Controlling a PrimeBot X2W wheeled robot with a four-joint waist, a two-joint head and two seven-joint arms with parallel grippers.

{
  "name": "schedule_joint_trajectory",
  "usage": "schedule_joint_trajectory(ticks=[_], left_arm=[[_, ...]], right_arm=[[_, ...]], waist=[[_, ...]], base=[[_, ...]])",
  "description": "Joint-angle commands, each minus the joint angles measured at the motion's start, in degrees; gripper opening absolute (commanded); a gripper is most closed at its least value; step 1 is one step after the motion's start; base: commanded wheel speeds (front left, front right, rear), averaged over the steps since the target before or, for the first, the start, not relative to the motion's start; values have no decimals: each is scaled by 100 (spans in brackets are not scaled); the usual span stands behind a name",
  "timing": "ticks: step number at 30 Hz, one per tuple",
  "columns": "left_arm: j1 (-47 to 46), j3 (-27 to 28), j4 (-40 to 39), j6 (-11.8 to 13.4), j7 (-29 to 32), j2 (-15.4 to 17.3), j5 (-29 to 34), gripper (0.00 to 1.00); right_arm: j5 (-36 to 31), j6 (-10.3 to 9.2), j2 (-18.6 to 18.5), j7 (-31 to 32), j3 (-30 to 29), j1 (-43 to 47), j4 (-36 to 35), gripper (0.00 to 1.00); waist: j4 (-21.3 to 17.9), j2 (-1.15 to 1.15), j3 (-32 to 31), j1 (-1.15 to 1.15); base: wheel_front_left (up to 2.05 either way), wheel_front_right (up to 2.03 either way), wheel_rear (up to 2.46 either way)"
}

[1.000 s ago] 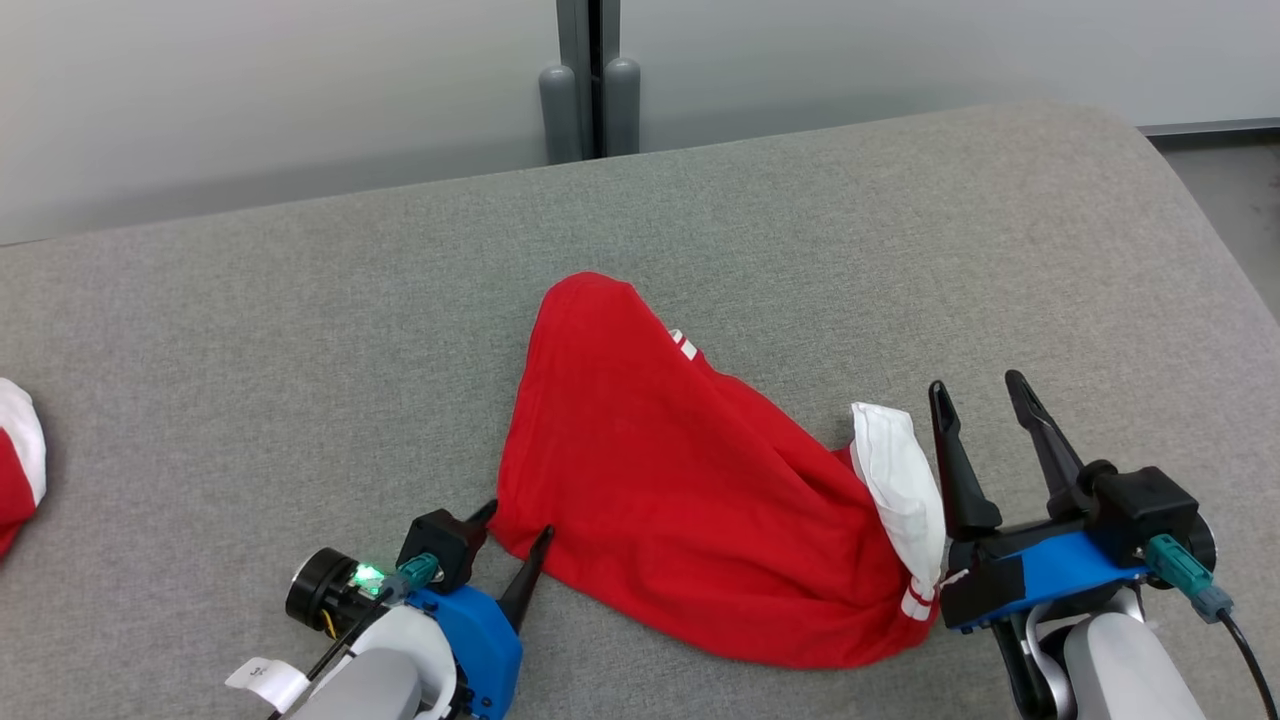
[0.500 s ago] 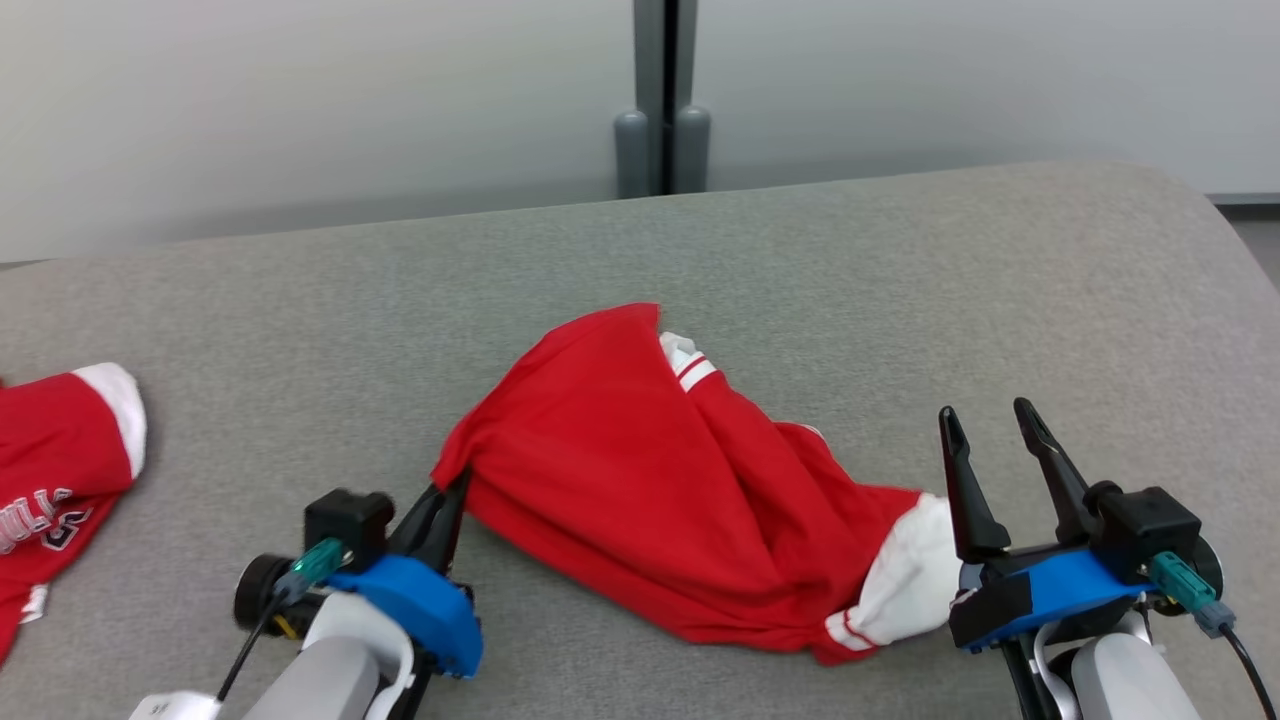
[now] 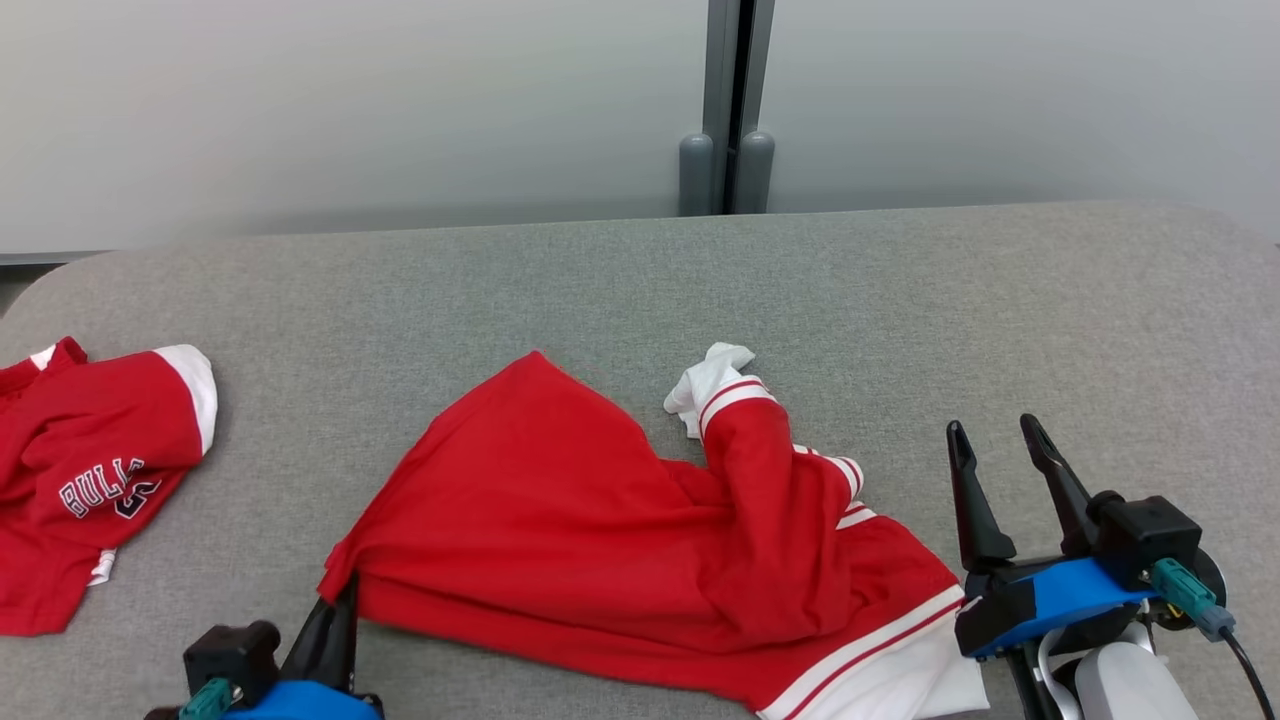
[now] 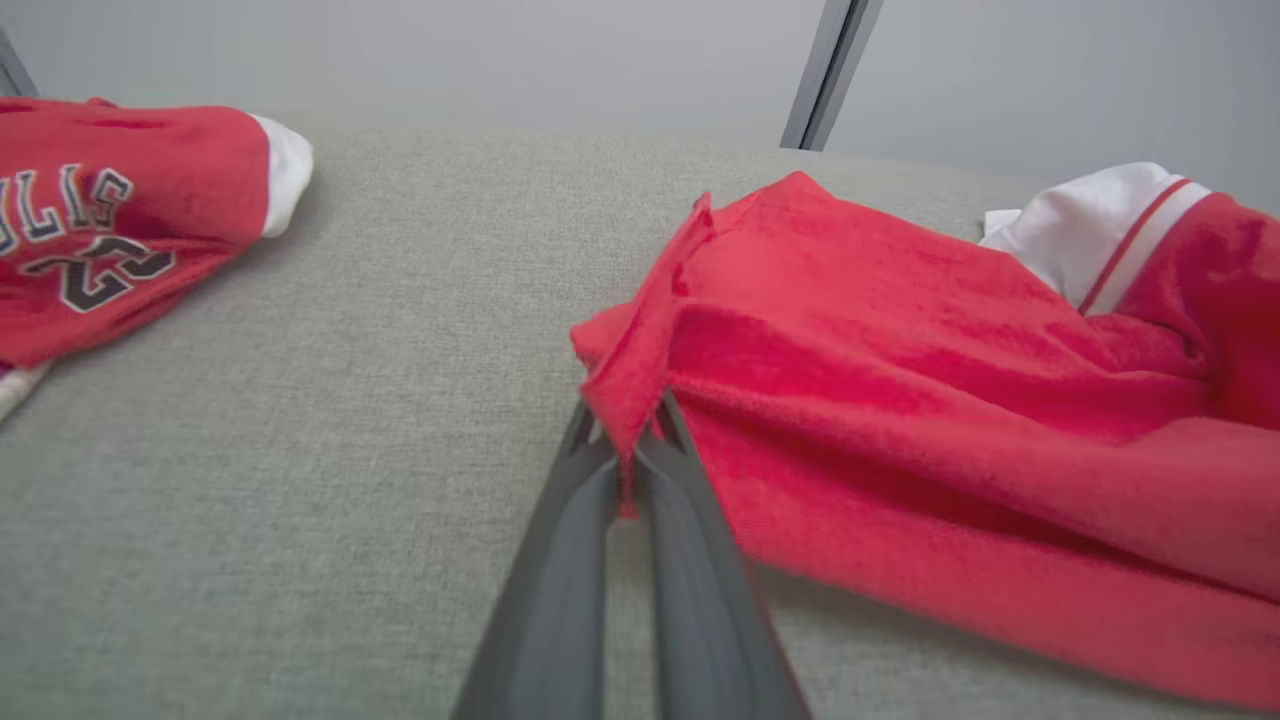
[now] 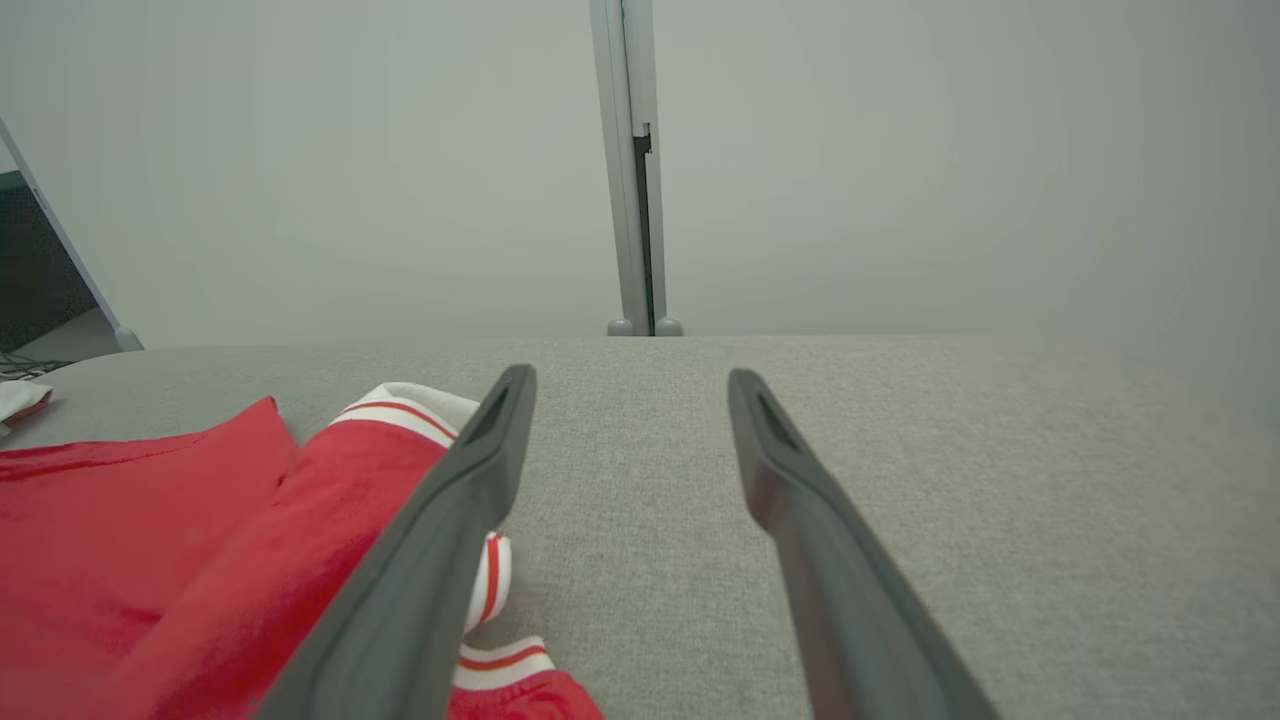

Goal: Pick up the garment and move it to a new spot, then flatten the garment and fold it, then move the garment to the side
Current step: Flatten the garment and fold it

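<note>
A red garment (image 3: pixel 620 540) with white striped trim lies crumpled across the middle of the grey table (image 3: pixel 900 290). My left gripper (image 3: pixel 340 600) is at its lower left corner, shut on a pinch of the red fabric. The left wrist view shows that corner of the garment (image 4: pixel 640 350) caught between the closed tips of the gripper (image 4: pixel 625 435). My right gripper (image 3: pixel 995 435) stands open just right of the garment's white hem, nothing between its fingers. In the right wrist view the gripper (image 5: pixel 630 385) points over bare table, the garment (image 5: pixel 200 560) to its left.
A second red jersey (image 3: pixel 90 470) with white sleeve trim and dark lettering lies at the table's left edge, also in the left wrist view as a jersey (image 4: pixel 110 220). A grey post (image 3: pixel 730 110) stands behind the table against a pale wall.
The camera has panned left. My left gripper has dragged the garment's corner leftward and toward me, spreading the garment out wider. The right gripper stays open at the garment's right end.
</note>
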Motion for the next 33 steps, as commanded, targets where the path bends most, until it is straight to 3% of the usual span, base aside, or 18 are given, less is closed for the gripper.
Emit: schedule_joint_trajectory(ticks=[1, 2, 3, 4, 11, 21, 33], left_arm=[[80, 68, -49, 40, -28, 36, -16, 0], [120, 106, -90, 52, -28, 19, 8, 1], [128, 166, -151, 80, -29, -8, 41, 47], [143, 208, -198, 97, -28, -32, 82, 100], [129, 608, -694, 134, -29, -210, 462, 100], [336, 1777, -1948, -32, -24, -737, 1555, 100], [633, 2402, -1908, -343, -24, -1029, 2112, 100]], right_arm=[[46, 1, -7, -20, -19, 66, 25, 100], [44, 1, -7, -20, -25, 73, 41, 100], [46, 1, -7, -20, -31, 79, 53, 100], [44, 1, -7, -20, -39, 85, 61, 100], [0, 1, -8, -20, -77, 20, 134, 100], [-32, 1, -7, -20, -171, 101, 187, 100], [-74, 1, -7, -20, -126, 58, 339, 100]], waist=[[12, 0, 5, 1], [18, 0, 2, 1], [26, 0, -3, 1], [33, 0, -9, 1], [25, 0, -63, 1], [13, 0, -151, 1], [48, 0, -235, 1]], base=[[0, 0, 0], [0, 0, 0], [0, 0, 0], [0, 0, 0], [0, 0, 0], [0, 0, 0], [0, 0, 0]])
